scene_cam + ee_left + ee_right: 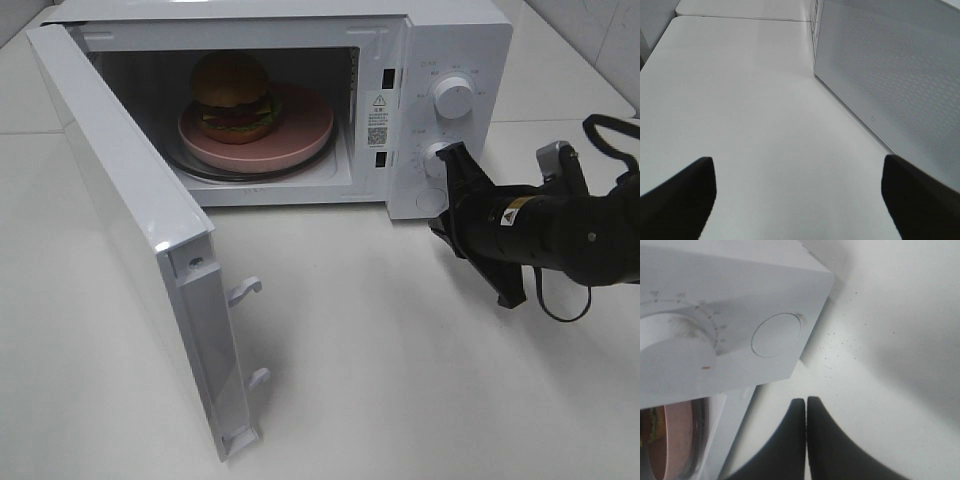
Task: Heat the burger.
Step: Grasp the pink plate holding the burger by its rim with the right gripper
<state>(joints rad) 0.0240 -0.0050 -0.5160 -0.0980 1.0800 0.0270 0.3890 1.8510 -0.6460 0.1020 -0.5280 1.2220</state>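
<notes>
The burger (232,95) sits on a pink plate (300,125) inside the white microwave (455,40), whose door (130,220) stands wide open to the left. My right gripper (438,228) is shut and empty, its tips close in front of the microwave's lower right corner, just below the round button (430,200). In the right wrist view the shut fingers (812,440) lie over the table below that button (777,335), and the plate's edge (670,440) shows. My left gripper (796,165) is open and empty over bare table beside the door's outer face (890,75); it is out of the high view.
Two white knobs sit on the control panel, the upper (455,97) and the lower (437,155), the lower also in the right wrist view (670,345). The door's latch hooks (245,290) stick out over the white table (380,380).
</notes>
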